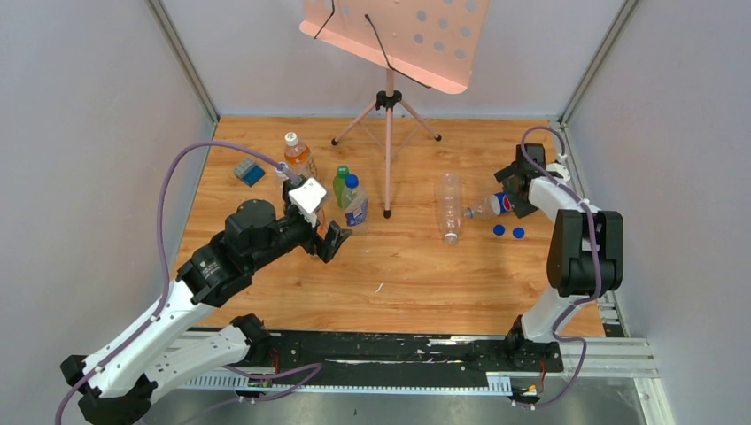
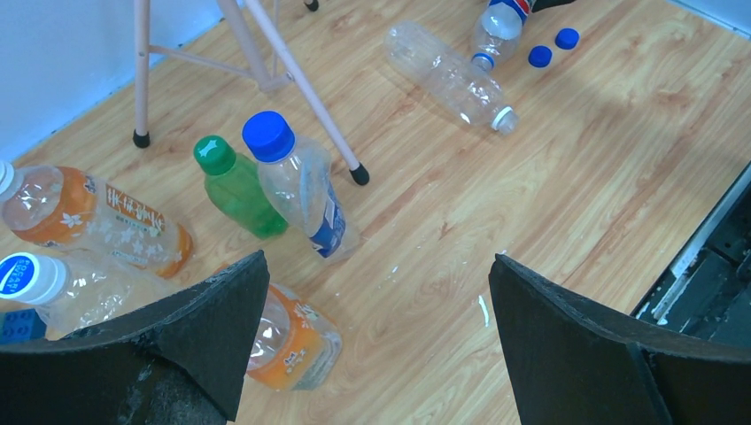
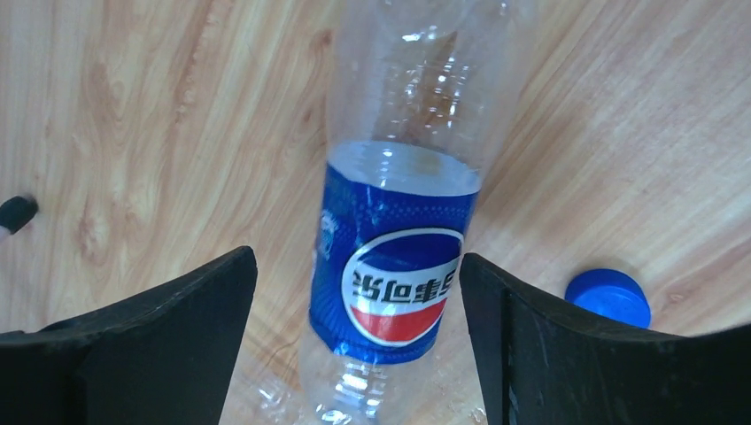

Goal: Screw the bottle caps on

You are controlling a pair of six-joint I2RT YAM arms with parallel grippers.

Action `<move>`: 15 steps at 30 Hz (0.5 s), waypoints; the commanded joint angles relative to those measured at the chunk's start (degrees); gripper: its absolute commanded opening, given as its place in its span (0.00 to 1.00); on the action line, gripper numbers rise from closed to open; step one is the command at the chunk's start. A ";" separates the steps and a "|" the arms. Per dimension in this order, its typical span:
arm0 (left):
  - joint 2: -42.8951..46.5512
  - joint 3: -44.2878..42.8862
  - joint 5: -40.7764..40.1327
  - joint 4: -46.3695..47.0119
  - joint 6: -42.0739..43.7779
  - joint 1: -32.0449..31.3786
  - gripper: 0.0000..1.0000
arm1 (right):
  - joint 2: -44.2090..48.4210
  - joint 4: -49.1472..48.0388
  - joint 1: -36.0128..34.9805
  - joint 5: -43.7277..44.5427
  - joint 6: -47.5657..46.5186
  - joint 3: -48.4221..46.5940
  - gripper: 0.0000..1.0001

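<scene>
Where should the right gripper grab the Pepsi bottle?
Across the labelled midsection of the Pepsi bottle, coming down from above. It lies on its side on the table, and the right gripper, open, straddles that round, even-width section. That is probably a firmer hold than the tapering neck.

Right of your left hand (image 1: 324, 239) the desk (image 1: 416, 274) lies bare. Ahead, standing bottles (image 2: 301, 190) crowd close, with the stand's legs (image 1: 388, 168) just beyond. Your right hand (image 3: 354, 257) straddles a lying Pepsi bottle (image 3: 394, 283); blue caps (image 1: 499, 230) lie just beside it, and a clear bottle (image 1: 450, 208) lies near on its left.
</scene>
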State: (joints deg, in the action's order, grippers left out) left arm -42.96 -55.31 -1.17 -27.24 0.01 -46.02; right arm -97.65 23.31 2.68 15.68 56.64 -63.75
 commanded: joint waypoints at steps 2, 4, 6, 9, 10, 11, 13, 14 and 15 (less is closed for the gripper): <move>-1.76 -0.71 0.68 0.62 2.18 0.23 1.00 | -4.21 -0.62 -0.17 -0.77 3.65 -2.52 0.84; -2.06 -0.76 1.55 0.31 2.20 0.23 1.00 | -5.13 -0.59 -0.22 -0.75 3.65 -2.69 0.82; -2.01 -0.72 3.14 0.09 2.59 0.22 1.00 | -5.65 -0.59 -0.21 -0.56 3.41 -2.77 0.79; -0.98 0.02 4.68 0.70 3.11 0.18 1.00 | -5.32 -0.43 -0.16 0.29 2.48 -2.95 0.69; -0.68 0.29 5.12 1.10 3.35 0.16 1.00 | -4.83 -0.37 -0.21 0.51 1.77 -3.11 0.67; -0.12 0.71 5.91 1.34 3.75 0.21 1.00 | -4.21 -0.29 -0.20 0.62 0.56 -3.26 0.65; 0.60 1.14 7.37 1.77 4.66 0.23 1.00 | -2.39 0.02 -0.22 0.63 -1.69 -3.65 0.61; 0.73 1.16 7.83 1.78 5.02 0.23 1.00 | -1.32 0.53 -0.22 0.40 -3.21 -4.04 0.60; 0.89 1.10 8.44 1.73 5.14 0.23 1.00 | 0.19 1.26 -0.26 -0.01 -4.83 -4.62 0.60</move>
State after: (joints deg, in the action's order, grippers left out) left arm -43.48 -54.35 3.46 -27.66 2.92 -46.02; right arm -103.13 23.90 2.68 15.05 56.90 -64.90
